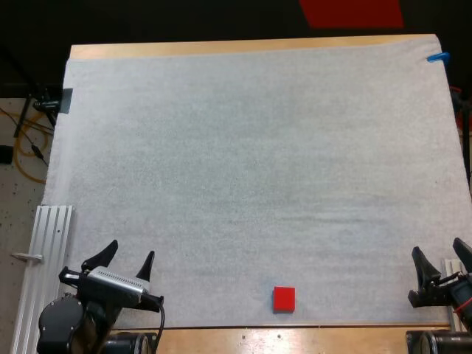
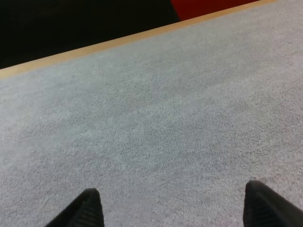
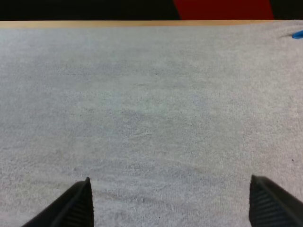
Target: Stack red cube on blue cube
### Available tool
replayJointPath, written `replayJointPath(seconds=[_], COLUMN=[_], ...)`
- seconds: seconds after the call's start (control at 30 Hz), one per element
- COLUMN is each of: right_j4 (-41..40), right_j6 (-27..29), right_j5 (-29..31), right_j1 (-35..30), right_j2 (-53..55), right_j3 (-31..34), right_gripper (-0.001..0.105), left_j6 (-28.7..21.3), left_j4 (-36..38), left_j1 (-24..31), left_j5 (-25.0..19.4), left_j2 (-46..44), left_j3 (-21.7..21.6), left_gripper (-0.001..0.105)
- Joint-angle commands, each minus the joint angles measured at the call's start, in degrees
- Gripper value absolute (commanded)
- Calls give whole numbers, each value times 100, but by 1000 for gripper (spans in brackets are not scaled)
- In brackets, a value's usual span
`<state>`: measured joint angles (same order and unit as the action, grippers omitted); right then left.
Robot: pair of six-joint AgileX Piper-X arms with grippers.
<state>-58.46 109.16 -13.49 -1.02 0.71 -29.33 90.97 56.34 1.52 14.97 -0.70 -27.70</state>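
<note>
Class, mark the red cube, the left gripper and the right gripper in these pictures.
red cube (image 1: 284, 298): high view, middle of its top face.
left gripper (image 1: 133, 248): high view, midway between its fingertips.
right gripper (image 1: 437, 246): high view, midway between its fingertips.

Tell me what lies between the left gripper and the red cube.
In the high view, the stretch from the left gripper to the red cube is bare white mat, with no object on it.
</note>
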Motion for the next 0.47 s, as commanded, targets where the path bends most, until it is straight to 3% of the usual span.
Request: replayJointPath(seconds=[0.0,0.43], right_j4=[61,61], right_j6=[-14,-14], right_j5=[3,90], right_j1=[-2,-2], right_j2=[218,218], right_j3=[-20,-20], right_gripper=[66,66], left_j6=[46,46], left_j4=[-76,-76], left_j1=[20,20], left_j5=[20,20], left_j2=[-789,-789], left_j3=[-47,-47], left_gripper=[62,62])
